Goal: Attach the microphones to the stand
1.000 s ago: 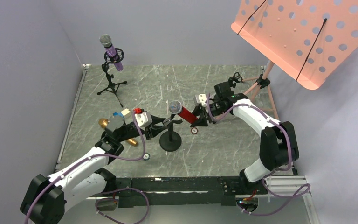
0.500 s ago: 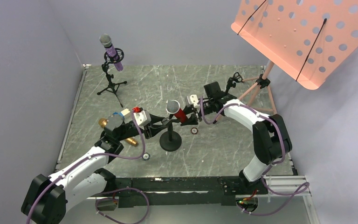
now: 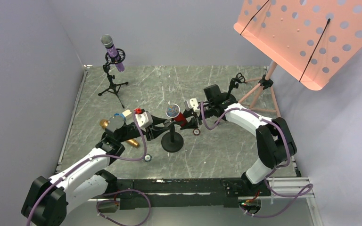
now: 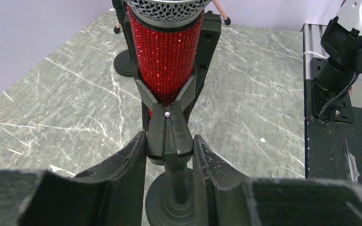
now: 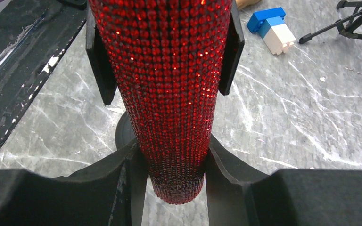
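Red microphone (image 4: 166,56) in stand clip (image 4: 168,136)

No text, label, brand, number or sign is legible in any view, whether on the red glitter microphone (image 5: 169,94), the black stand clip (image 4: 168,134), or the pink perforated music desk (image 3: 311,37).
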`<action>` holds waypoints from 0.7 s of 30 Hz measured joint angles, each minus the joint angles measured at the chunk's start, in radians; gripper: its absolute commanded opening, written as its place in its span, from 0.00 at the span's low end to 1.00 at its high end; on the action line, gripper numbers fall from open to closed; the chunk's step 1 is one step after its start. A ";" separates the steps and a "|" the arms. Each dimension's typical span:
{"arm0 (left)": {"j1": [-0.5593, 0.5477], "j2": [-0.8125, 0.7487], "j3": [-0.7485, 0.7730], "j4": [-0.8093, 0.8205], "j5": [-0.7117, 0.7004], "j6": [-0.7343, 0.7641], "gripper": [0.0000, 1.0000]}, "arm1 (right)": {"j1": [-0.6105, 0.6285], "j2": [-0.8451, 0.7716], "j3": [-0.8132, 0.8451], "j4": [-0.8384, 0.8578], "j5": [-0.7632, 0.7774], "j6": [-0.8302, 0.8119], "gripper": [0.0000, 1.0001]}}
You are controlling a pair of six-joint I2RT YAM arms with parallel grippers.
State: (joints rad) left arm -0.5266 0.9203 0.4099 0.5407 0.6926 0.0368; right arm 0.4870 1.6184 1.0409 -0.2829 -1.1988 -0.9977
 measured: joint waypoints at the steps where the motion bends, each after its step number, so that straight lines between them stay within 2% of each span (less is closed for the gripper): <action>1: 0.000 0.000 0.000 -0.001 0.000 0.000 0.32 | 0.000 0.000 0.000 0.000 0.001 0.001 0.00; 3: 0.000 -0.002 0.000 -0.004 -0.001 0.000 0.53 | 0.001 0.000 0.002 0.000 0.002 0.004 0.01; 5: 0.000 -0.008 0.000 -0.010 -0.008 0.000 0.69 | 0.003 0.000 0.002 -0.001 0.000 0.010 0.03; 10: 0.000 -0.026 0.000 -0.013 -0.025 -0.015 0.95 | 0.011 0.000 0.006 -0.010 -0.007 0.006 0.18; 12: 0.000 -0.038 0.000 -0.019 -0.037 -0.032 0.99 | 0.012 0.000 0.006 -0.011 -0.007 0.007 0.29; 17: 0.000 -0.083 0.000 -0.049 -0.053 -0.046 0.99 | 0.012 -0.001 -0.003 0.017 -0.006 0.043 0.64; 21: 0.000 -0.118 0.000 -0.076 -0.062 -0.050 0.99 | 0.012 -0.013 -0.048 0.103 0.000 0.135 0.81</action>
State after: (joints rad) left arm -0.5266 0.8024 0.4099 0.4648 0.6304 -0.0128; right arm 0.4992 1.6051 0.9932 -0.1802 -1.1988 -0.8627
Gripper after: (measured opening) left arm 0.993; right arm 0.707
